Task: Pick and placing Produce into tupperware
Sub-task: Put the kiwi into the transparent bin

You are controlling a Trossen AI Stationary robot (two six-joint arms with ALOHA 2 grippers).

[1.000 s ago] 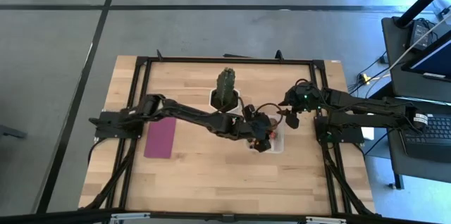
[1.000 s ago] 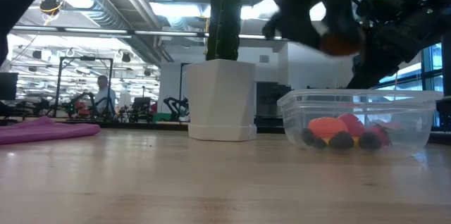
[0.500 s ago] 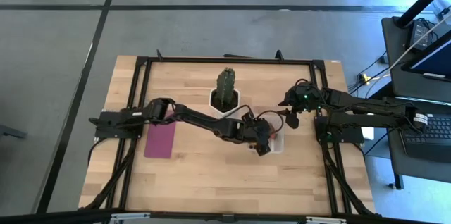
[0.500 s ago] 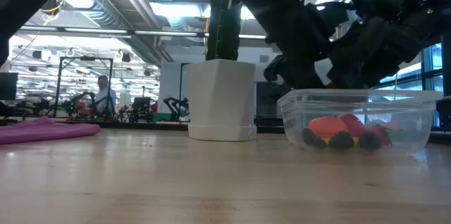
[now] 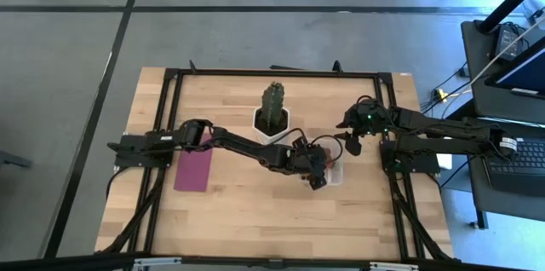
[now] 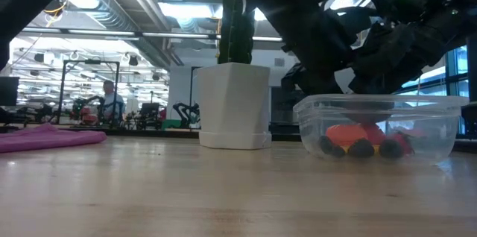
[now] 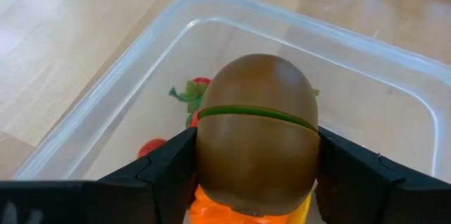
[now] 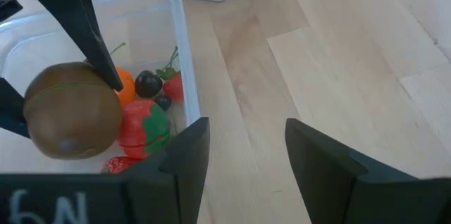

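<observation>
The clear tupperware (image 5: 335, 173) (image 6: 376, 129) (image 7: 106, 111) (image 8: 180, 34) stands on the table right of centre. It holds produce: red pieces (image 8: 144, 129), an orange piece (image 8: 125, 83) and dark berries (image 8: 148, 82). My left gripper (image 5: 319, 169) (image 7: 257, 146) reaches into the box from the left. It is shut on a brown kiwi-like oval (image 7: 257, 132) (image 8: 70, 111) over the other pieces. My right gripper (image 5: 352, 141) (image 8: 243, 160) stands open beside the box's far right corner, with nothing between its fingers. My left gripper pinches the brown oval by its two opposite sides (image 7: 204, 153) between its two fingers (image 7: 165, 164), across the oval's green seam. The fingers slant down from the table's left. The oval sits inside the box's rim, over the other produce. Whether it rests on that produce I cannot tell.
A green cactus in a white pot (image 5: 272, 109) (image 6: 235, 99) stands behind and left of the box. A flat purple mat (image 5: 193, 167) (image 6: 45, 138) lies at the table's left. Bare wood stretches along the near edge.
My left gripper has come down with the brown oval, from above the tupperware to inside its rim. Most of the drop came early in the second. The box and the produce in it have stayed put.
</observation>
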